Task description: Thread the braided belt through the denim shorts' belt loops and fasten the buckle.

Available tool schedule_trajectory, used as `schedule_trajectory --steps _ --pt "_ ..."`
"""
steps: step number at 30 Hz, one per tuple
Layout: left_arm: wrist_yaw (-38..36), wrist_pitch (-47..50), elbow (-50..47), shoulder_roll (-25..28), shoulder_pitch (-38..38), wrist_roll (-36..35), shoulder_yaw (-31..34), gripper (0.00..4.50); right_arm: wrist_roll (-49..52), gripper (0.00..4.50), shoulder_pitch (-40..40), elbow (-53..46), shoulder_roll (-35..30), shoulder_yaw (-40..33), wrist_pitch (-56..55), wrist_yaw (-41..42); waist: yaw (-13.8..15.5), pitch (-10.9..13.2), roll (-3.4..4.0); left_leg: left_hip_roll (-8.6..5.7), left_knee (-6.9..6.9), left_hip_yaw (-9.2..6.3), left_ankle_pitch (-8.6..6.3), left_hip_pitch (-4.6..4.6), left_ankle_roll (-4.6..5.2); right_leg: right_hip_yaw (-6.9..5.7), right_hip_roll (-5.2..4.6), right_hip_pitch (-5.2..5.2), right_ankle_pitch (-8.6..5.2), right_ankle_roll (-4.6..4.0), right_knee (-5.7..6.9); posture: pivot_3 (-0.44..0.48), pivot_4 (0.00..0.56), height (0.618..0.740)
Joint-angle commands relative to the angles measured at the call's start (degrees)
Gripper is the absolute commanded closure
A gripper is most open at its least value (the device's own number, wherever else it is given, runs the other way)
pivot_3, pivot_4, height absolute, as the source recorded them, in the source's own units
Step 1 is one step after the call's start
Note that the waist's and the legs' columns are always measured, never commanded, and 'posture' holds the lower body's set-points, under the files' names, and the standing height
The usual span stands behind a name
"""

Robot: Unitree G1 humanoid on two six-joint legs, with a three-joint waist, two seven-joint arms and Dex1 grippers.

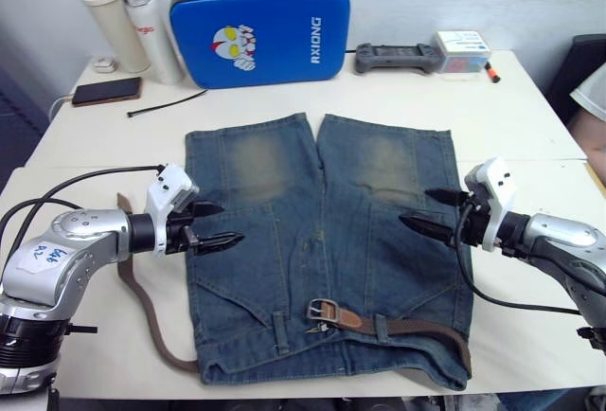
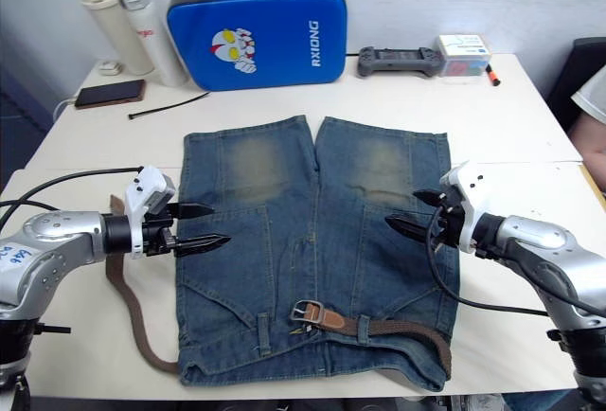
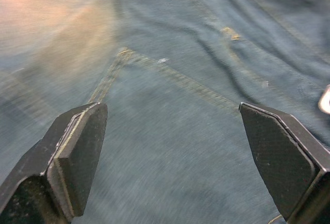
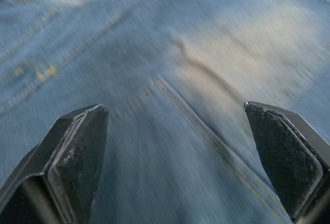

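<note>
The denim shorts (image 1: 322,231) lie flat on the white table (image 1: 530,127), waistband nearest me, legs pointing away. The braided belt (image 1: 421,326) runs along the right half of the waistband under belt loops (image 1: 382,326). Its buckle (image 1: 324,312) rests near the middle, beside another belt loop (image 1: 280,328). More of the belt (image 1: 144,312) comes out at the shorts' near left corner and curves across the table toward my left arm. My left gripper (image 1: 220,225) hovers open over the shorts' left side. Over the right side, my right gripper (image 1: 428,210) is open too. Neither holds anything.
At the back stand a blue case (image 1: 260,32) and two bottles (image 1: 133,23). A phone (image 1: 106,91), a thin black cable tie (image 1: 166,103), a black controller (image 1: 393,57) and a small box (image 1: 461,49) lie nearby. A person (image 1: 592,98) sits at the right edge.
</note>
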Motion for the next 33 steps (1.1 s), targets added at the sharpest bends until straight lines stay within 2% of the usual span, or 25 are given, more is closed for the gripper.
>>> schedule_trajectory --steps 1,4,7,8,10,12,14,18,19,20,23,26,31,33 --pt "4.58 0.55 -3.52 -2.74 -1.52 0.52 1.12 0.02 -0.37 0.0 -4.09 -0.19 1.71 -2.68 2.17 -0.91 1.37 0.0 0.0 -0.01 0.0 0.05 0.04 0.0 -0.03 0.25 0.07 -0.03 0.09 0.14 -0.18 0.0 0.15 0.74" --pt "7.22 1.18 -4.16 -4.84 -2.51 1.19 0.37 0.02 -1.73 0.0 -5.49 0.85 2.48 -2.82 2.76 0.62 1.73 0.01 -0.02 -0.01 -0.02 0.26 0.03 0.01 -0.04 0.54 0.1 -0.17 0.12 0.19 -0.12 0.0 0.15 0.74" --pt "8.15 0.97 -4.22 -5.75 -3.23 1.78 -0.46 0.02 -3.43 0.0 -5.18 0.23 3.77 -2.35 2.36 0.84 0.94 0.0 -0.02 -0.04 -0.07 0.08 0.05 -0.15 -0.01 0.2 -0.02 -0.14 0.12 0.2 0.02 0.0 0.15 0.74" --pt "8.12 0.74 -4.19 -5.77 -3.35 2.03 -0.67 0.02 -4.05 0.0 -5.1 -0.12 4.4 -2.26 2.37 0.41 0.25 0.0 -0.03 -0.34 -0.09 -0.49 0.27 -0.35 0.12 -0.8 -0.58 0.2 0.05 0.2 -0.05 0.0 0.15 0.74" --pt "8.05 0.43 -3.99 -5.66 -3.63 2.57 -0.99 0.02 -4.98 0.0 -4.65 -0.57 5.32 -2.69 2.65 -0.29 -0.76 -0.02 0.0 -0.71 -0.14 -0.69 0.68 -0.9 0.45 -2.11 -1.55 0.54 -0.19 0.4 0.06 0.0 0.15 0.74" --pt "7.4 -0.69 -3.2 -5.21 -3.86 3.11 -0.84 0.02 -6.45 0.0 -4.3 -1.24 4.9 -2.28 2.88 -0.14 -0.99 -0.05 0.06 -1.0 -0.17 -0.9 0.91 -0.83 0.55 -2.54 -1.9 0.57 -0.28 0.52 0.14 0.0 0.15 0.74" --pt "6.77 -2.88 -1.69 -4.71 -4.59 4.65 -1.3 0.02 -10.8 0.0 -4.24 -1.95 3.3 -0.58 0.92 -0.06 -0.66 -0.05 0.05 -1.12 -0.04 -0.73 0.91 -0.71 0.55 -1.83 -1.69 0.2 -0.27 0.53 0.56 0.0 0.15 0.74" --pt "6.75 -4.32 0.05 -5.11 -6.32 6.28 -2.57 0.02 -15.14 0.0 -7.47 0.34 3.36 2.17 1.31 -1.01 0.77 -0.04 0.04 -1.21 -0.09 -0.6 0.91 -0.61 0.55 -0.63 -1.41 0.16 -0.15 0.74 0.19 0.0 0.15 0.74" --pt "6.39 -4.8 0.42 -5.39 -6.92 6.89 -3.41 0.02 -15.88 0.0 -8.62 1.89 3.52 2.68 2.68 -1.0 0.99 -0.04 0.04 -1.13 -0.11 -0.54 0.85 -0.56 0.45 0.07 -0.98 0.11 -0.13 0.79 -0.08 0.0 0.15 0.74" --pt "6.22 -4.92 0.97 -5.85 -7.56 7.31 -4.12 0.02 -16.32 0.0 -9.63 3.19 3.85 3.08 3.41 -0.36 1.0 -0.04 0.04 -1.05 -0.17 -0.35 0.83 -0.54 0.42 0.31 -0.94 -0.01 -0.13 0.79 -0.05 0.0 0.15 0.74" --pt "7.27 -2.88 3.01 -7.69 -9.5 8.64 -6.61 0.02 -16.02 0.0 -12.33 6.51 3.94 5.1 8.12 3.01 1.05 -0.03 0.03 -0.95 -0.23 -0.15 0.8 -0.5 0.38 0.5 -0.85 -0.08 -0.13 0.79 -0.05 0.0 0.15 0.74" --pt "7.44 -1.41 5.51 -8.01 -9.5 12.17 -12.11 0.02 -17.53 0.0 -14.16 8.4 3.54 9.39 12.67 5.78 0.99 -0.03 0.02 -0.9 -0.23 -0.04 0.79 -0.48 0.4 0.6 -0.81 -0.11 -0.12 0.8 -0.03 0.0 0.15 0.74" --pt "11.19 -0.3 12.62 -12.56 -11.55 17.53 -16.99 0.02 -24.06 0.0 -14.3 12.12 4.21 14.49 12.28 6.23 1.04 -0.17 -0.2 -0.84 -0.23 0.53 0.78 -0.46 0.42 1.26 -0.74 -0.57 -0.12 0.81 0.42 0.0 0.15 0.74" --pt "11.61 -0.52 15.09 -13.14 -11.85 20.53 -19.64 0.57 -26.42 0.0 -13.49 11.91 4.0 16.25 11.56 6.8 1.2 -0.3 -0.34 -0.82 -0.19 0.64 0.77 -0.34 0.42 1.4 -0.71 -0.52 -0.09 0.86 0.46 0.0 0.15 0.74"
